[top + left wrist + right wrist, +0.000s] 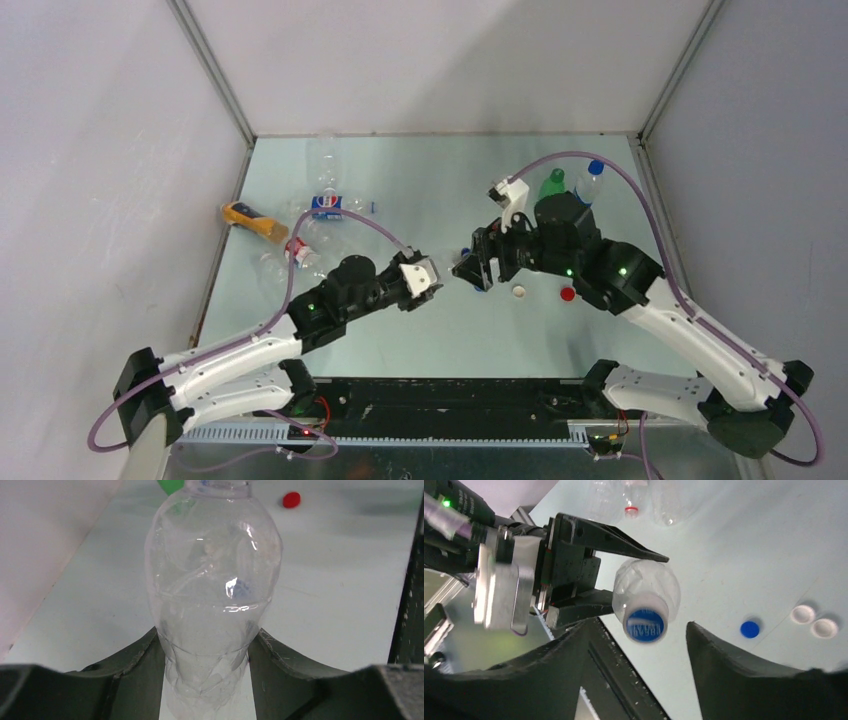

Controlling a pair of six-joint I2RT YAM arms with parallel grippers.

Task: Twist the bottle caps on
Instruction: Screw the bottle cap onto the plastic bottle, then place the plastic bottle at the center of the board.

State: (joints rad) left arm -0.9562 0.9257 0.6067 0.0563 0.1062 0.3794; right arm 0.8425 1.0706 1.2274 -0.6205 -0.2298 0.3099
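Clamping the clear bottle (214,580) tight, the left claw (207,647) holds it sideways over the worktop (749,555). Its blue cap (644,624) sits on the neck, between the right claw's (641,628) wide-spread fingers, which touch nothing.

Overhead rear view; both wrist cameras close on same bottle (212,580)
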